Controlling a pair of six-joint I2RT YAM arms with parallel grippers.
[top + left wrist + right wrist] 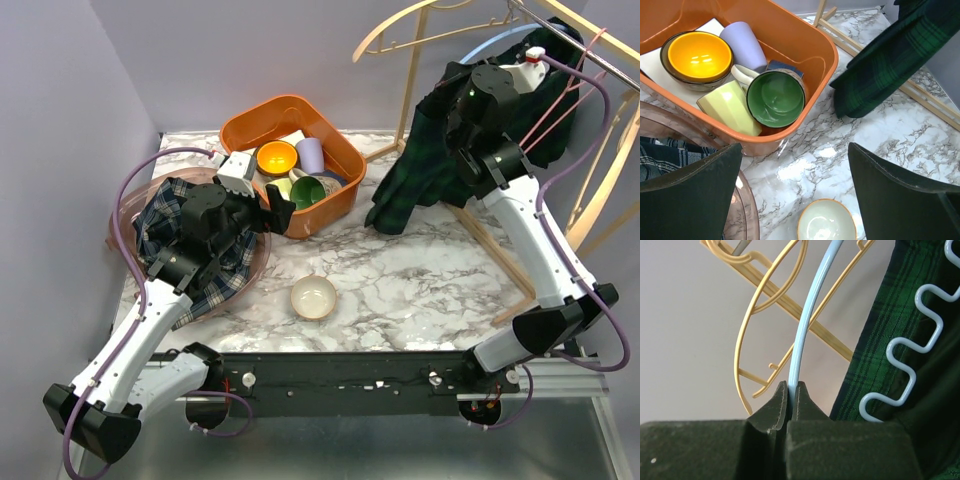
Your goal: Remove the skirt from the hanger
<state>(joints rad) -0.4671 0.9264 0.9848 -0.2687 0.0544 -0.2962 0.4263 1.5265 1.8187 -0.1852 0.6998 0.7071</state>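
While the right gripper [791, 390] pinched the pale blue curved plastic hanger [803, 330] tight between its fingers, the dark green plaid skirt [405, 185] hung from it, hem touching the white marble table [400, 290]. The left gripper [795, 150] hovered spread wide beside the orange plastic tub [810, 35].

Pretty clearly a robotics lab test bench, not anybody's home. The orange tub [325, 212] of mugs and bowls sits there like a staged prop on a marble-print tabletop [420, 290], with plain lilac walls [200, 60] boxing it in behind. Right of the tub is a bare wooden rack [410, 90] with a dark plaid skirt [420, 170] on a blue hanger [794, 370]. In front of the tub, two white robot arms [540, 250] are bolted to a black rail [350, 375], with purple cables [125, 215] looping loose.
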